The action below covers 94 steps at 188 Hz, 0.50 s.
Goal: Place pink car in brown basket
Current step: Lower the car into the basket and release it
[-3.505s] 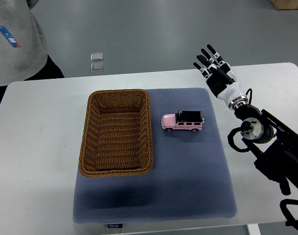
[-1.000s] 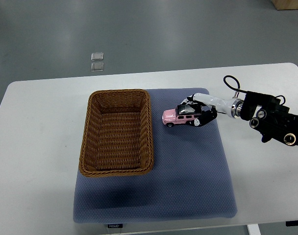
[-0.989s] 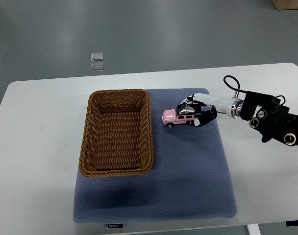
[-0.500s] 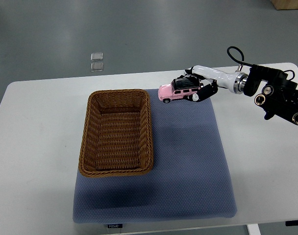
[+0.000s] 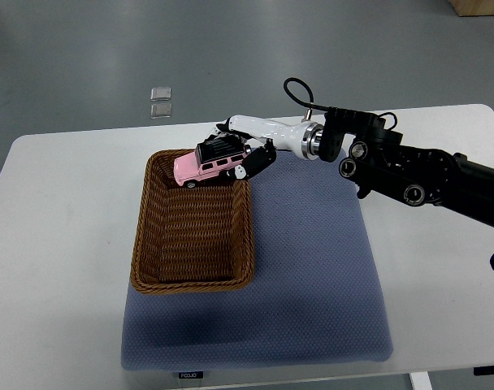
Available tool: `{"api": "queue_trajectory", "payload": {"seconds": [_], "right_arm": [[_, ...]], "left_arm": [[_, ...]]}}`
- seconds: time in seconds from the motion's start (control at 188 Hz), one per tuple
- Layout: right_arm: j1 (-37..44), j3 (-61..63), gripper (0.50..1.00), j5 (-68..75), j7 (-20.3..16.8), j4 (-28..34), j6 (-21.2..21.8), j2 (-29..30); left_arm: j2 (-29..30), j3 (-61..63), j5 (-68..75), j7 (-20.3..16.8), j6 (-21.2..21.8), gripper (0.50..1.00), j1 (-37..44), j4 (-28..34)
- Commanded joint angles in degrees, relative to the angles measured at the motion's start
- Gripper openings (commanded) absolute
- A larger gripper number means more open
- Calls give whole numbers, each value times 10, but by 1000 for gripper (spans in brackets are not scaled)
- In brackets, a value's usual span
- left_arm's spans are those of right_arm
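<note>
The pink car (image 5: 205, 165), with a black roof, is held in my right hand (image 5: 240, 154) above the far end of the brown wicker basket (image 5: 193, 220). The car's nose points left and sits tilted over the basket's far rim. My right arm reaches in from the right edge across the blue mat (image 5: 312, 268). The hand's fingers wrap the rear of the car. The basket stands on the left part of the mat and holds nothing. The left arm does not show.
The mat lies on a white table (image 5: 60, 268). Two small square tiles (image 5: 160, 101) lie on the grey floor beyond the table's far edge. My right forearm's black joints (image 5: 409, 175) hang over the mat's far right corner.
My right hand has carried the pink car leftward from the mat's far edge to above the far end of the basket. The arm has stretched further left.
</note>
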Motion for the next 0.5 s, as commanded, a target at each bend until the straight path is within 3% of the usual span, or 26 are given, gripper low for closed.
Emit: {"api": "queue_trajectory", "payload": {"seconds": [0.0, 0.282, 0.303, 0.33, 0.335, 0.34, 0.346, 0.351, 0.356, 0.388, 0.452, 0.495], "right_arm": [[-8, -7, 500, -2, 2, -16, -2, 25], [-51, -20, 502, -6, 10, -29, -38, 64], [-55, -20, 570, -6, 10, -30, -43, 67], [-58, -19, 615, -6, 10, -31, -45, 69], [-59, -19, 651, -6, 11, -31, -47, 71], [-59, -19, 652, -6, 11, -31, -47, 71], [-60, -19, 696, -5, 11, -32, -49, 72], [-60, -19, 697, -5, 11, -32, -49, 72], [-60, -19, 741, -6, 11, -32, -51, 74], [-63, -19, 827, -6, 11, -34, -54, 76], [-64, -19, 905, -5, 11, -35, -57, 78], [-63, -18, 913, -4, 11, -35, -57, 78]], "left_arm": [[0, 1, 0, 0, 0, 1000, 0, 0], [0, 0, 0, 0, 0, 1000, 0, 1], [0, 0, 1, 0, 0, 1000, 0, 1], [0, 1, 0, 0, 0, 1000, 0, 1], [0, 0, 1, 0, 0, 1000, 0, 1], [0, 0, 1, 0, 0, 1000, 0, 1], [0, 0, 0, 0, 0, 1000, 0, 1], [0, 0, 0, 0, 0, 1000, 0, 1], [0, 0, 0, 0, 0, 1000, 0, 1], [0, 1, 0, 0, 0, 1000, 0, 1], [0, 1, 1, 0, 0, 1000, 0, 1], [0, 1, 1, 0, 0, 1000, 0, 1]]}}
